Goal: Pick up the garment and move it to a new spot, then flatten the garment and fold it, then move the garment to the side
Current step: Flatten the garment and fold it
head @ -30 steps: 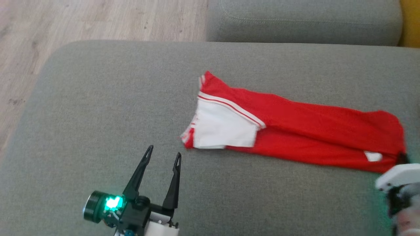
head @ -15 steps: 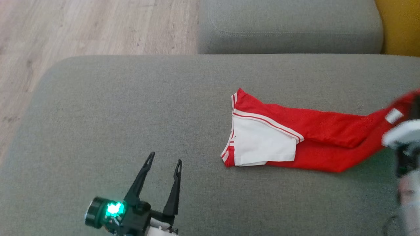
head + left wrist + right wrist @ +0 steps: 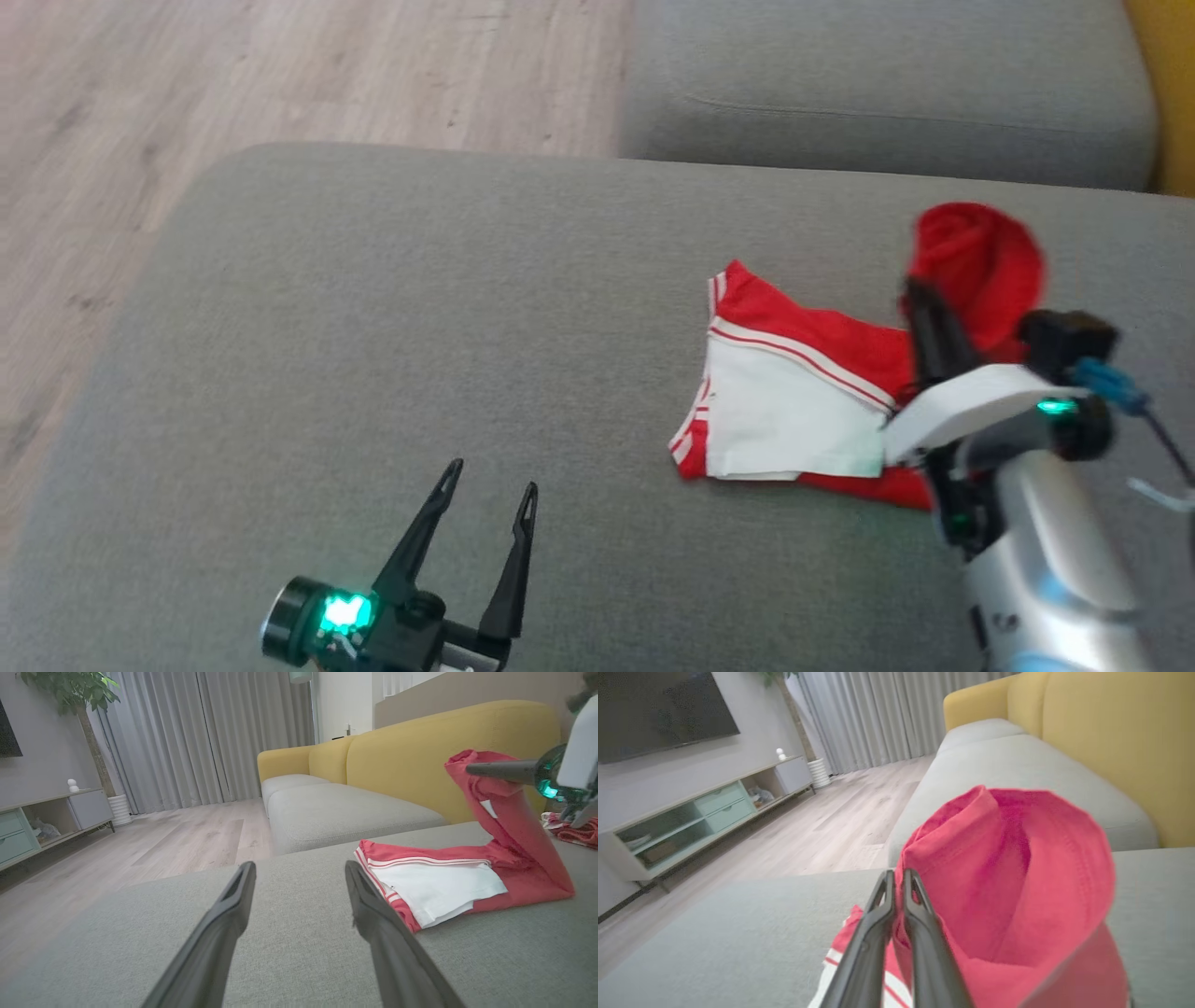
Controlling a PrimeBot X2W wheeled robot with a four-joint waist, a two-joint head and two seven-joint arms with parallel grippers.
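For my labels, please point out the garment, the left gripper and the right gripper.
garment (image 3: pixel 794 420): head view, on its white panel.
left gripper (image 3: pixel 492 476): head view, midway between its fingertips.
right gripper (image 3: pixel 897 877): right wrist view, midway between its fingertips.

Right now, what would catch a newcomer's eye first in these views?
The red and white garment lies on the grey cushion, its red end lifted into an arch by the right gripper, shut on the cloth. The left gripper hangs open over bare cushion to the garment's left.
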